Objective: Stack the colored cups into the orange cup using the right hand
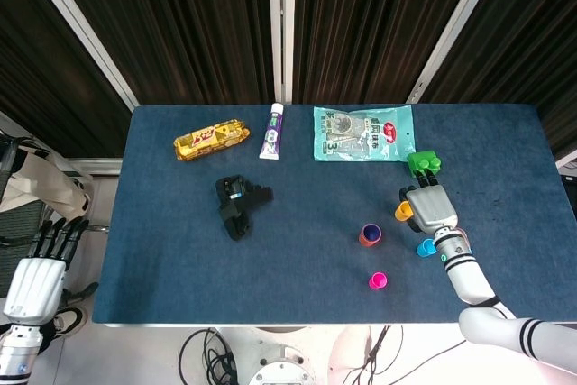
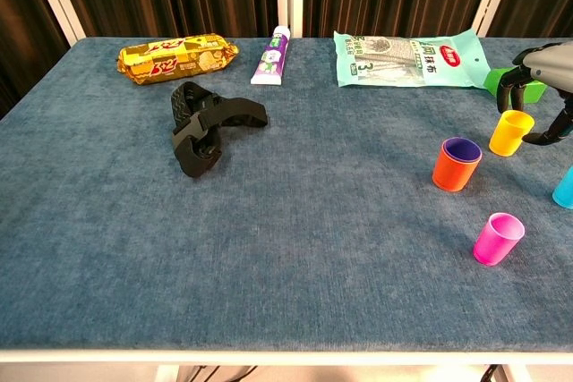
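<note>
The orange cup (image 1: 370, 235) (image 2: 457, 164) stands upright on the blue table with a purple cup nested inside it. Just to its right stands a yellow cup (image 1: 404, 212) (image 2: 511, 132). My right hand (image 1: 428, 207) (image 2: 543, 87) is right beside that cup, its fingers (image 2: 512, 80) curved behind it and the thumb (image 2: 543, 137) to its right; no firm grip shows. A blue cup (image 1: 424, 247) (image 2: 565, 187) and a pink cup (image 1: 378, 280) (image 2: 498, 238) stand nearer the front. My left hand (image 1: 36, 268) hangs off the table's left side, fingers apart, empty.
A green block (image 1: 422, 162) (image 2: 530, 89) sits just behind my right hand. Along the back lie a green bag of cleaning cloths, a toothpaste tube (image 1: 272, 132) (image 2: 272, 56) and a yellow biscuit pack (image 1: 212, 140) (image 2: 177, 57). A black gadget (image 1: 237, 205) (image 2: 201, 125) lies left of centre.
</note>
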Action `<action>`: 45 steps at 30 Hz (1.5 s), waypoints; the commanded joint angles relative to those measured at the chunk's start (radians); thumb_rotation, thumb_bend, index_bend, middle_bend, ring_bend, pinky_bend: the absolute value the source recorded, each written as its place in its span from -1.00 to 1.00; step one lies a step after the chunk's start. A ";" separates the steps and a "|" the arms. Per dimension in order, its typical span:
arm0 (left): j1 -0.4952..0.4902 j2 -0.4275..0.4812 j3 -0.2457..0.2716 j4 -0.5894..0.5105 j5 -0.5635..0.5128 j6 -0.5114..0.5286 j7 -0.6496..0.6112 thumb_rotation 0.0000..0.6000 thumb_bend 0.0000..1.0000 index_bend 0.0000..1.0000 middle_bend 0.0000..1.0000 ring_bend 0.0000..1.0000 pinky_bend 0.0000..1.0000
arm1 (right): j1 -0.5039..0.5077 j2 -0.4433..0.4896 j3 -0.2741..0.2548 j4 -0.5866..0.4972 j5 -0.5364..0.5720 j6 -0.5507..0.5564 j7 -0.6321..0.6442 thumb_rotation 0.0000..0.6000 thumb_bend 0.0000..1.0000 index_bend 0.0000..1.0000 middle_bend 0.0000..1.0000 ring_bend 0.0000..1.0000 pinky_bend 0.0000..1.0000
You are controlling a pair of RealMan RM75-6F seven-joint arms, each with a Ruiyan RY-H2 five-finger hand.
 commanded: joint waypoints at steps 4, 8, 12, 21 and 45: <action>0.002 0.001 0.001 0.002 -0.001 0.002 -0.004 1.00 -1.00 -0.94 -0.91 -1.00 -1.00 | -0.007 -0.018 0.005 0.014 -0.001 0.017 -0.005 1.00 -0.50 -0.01 -0.07 -0.79 -1.00; 0.003 0.003 0.001 0.000 0.002 0.006 -0.004 1.00 -1.00 -0.94 -0.91 -1.00 -1.00 | -0.011 -0.015 0.012 0.004 -0.007 0.027 0.000 1.00 -0.47 0.06 -0.02 -0.76 -1.00; 0.002 0.004 0.001 -0.003 0.003 0.004 -0.003 1.00 -1.00 -0.94 -0.91 -1.00 -1.00 | -0.019 0.015 0.025 -0.048 -0.041 0.054 0.028 1.00 -0.47 0.07 -0.01 -0.74 -1.00; -0.001 0.004 0.000 -0.007 0.005 0.001 0.001 1.00 -1.00 -0.94 -0.91 -1.00 -1.00 | -0.041 0.146 0.031 -0.275 -0.156 0.092 0.086 1.00 -0.48 0.08 -0.01 -0.74 -1.00; 0.008 0.005 0.001 0.003 0.002 0.012 -0.021 1.00 -1.00 -0.94 -0.91 -1.00 -1.00 | -0.023 0.133 -0.025 -0.324 -0.181 0.018 0.031 1.00 -0.56 -0.35 -0.29 -0.84 -1.00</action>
